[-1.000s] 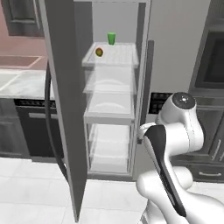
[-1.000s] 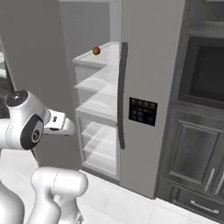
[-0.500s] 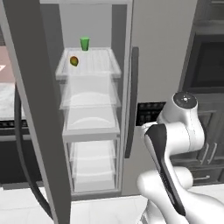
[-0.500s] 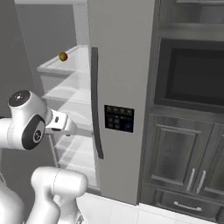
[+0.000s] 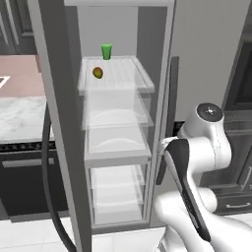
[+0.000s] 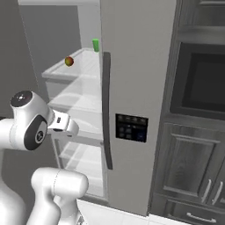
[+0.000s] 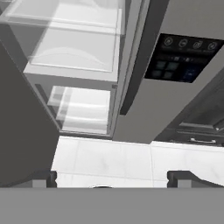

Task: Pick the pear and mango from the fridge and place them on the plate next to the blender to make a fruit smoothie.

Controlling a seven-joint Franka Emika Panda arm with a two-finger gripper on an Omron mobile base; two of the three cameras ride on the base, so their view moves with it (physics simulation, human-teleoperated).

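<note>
On the top glass shelf of the tall grey fridge (image 5: 123,123) lies the mottled red-green mango (image 5: 98,73); the base has driven closer, the empty pincer (image 7: 111,178) spread wide, no pear visible.

Open grey fridge (image 5: 59,123), mottled red-green mango (image 5: 98,73) lying on its top glass shelf

On the top glass shelf (image 5: 129,74) of the open fridge (image 5: 59,128) a mottled mango (image 5: 98,73) lies near the front left, with a green cup (image 5: 106,51) standing upright behind it.
</note>
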